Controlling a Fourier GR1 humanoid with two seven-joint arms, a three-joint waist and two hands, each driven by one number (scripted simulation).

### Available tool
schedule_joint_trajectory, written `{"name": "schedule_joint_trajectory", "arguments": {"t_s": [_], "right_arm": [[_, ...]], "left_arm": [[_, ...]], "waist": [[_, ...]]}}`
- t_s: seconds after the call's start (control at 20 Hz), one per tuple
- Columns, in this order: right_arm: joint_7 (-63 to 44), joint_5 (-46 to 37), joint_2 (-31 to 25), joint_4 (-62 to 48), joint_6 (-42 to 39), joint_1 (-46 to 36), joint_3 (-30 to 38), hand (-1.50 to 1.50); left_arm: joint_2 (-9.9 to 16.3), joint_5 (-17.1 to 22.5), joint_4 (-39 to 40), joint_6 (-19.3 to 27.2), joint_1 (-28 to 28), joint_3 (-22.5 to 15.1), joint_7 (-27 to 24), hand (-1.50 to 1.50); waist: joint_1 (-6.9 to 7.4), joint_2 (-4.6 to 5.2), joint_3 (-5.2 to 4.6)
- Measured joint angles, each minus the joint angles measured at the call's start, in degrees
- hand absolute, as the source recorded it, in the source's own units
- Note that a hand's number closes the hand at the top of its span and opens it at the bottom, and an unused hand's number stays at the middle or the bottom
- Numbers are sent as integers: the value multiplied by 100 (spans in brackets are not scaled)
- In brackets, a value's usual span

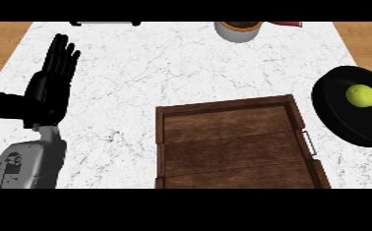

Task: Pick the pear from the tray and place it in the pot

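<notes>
Left hand point(51, 80) at the view's left edge, fingers straight and up, close together, holding nothing, resting over the white marble worktop point(160, 72). Right hand not visible. Pear point(359, 95), yellow-green, sits inside the black pot point(330, 102), far to the right of the left hand, at the view's right edge. Wooden tray point(232, 146) lies right of and nearer than the hand, between hand and pot, with a metal handle on its right side. Grey plant pot point(237, 31) at the far edge, well right of the fingertips.
</notes>
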State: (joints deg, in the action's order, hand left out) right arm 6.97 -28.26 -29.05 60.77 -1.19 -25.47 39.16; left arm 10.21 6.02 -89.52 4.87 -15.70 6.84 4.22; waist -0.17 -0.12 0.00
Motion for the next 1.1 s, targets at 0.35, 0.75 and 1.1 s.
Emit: {"name": "schedule_joint_trajectory", "arguments": {"t_s": [0.35,0.75,1.1], "right_arm": [[98,1074,-226,-55,-218,169,810,-150],[999,2015,-1119,-1178,-692,510,1607,-150],[1976,2410,-2021,-2597,-1135,915,1993,-150]], "left_arm": [[-36,-3,24,-46,142,20,-189,0],[-22,-6,105,-13,-77,53,-58,0],[-60,-27,97,-22,-38,38,-115,0]], "waist": [[-7,6,0],[8,21,6],[32,26,10]]}}
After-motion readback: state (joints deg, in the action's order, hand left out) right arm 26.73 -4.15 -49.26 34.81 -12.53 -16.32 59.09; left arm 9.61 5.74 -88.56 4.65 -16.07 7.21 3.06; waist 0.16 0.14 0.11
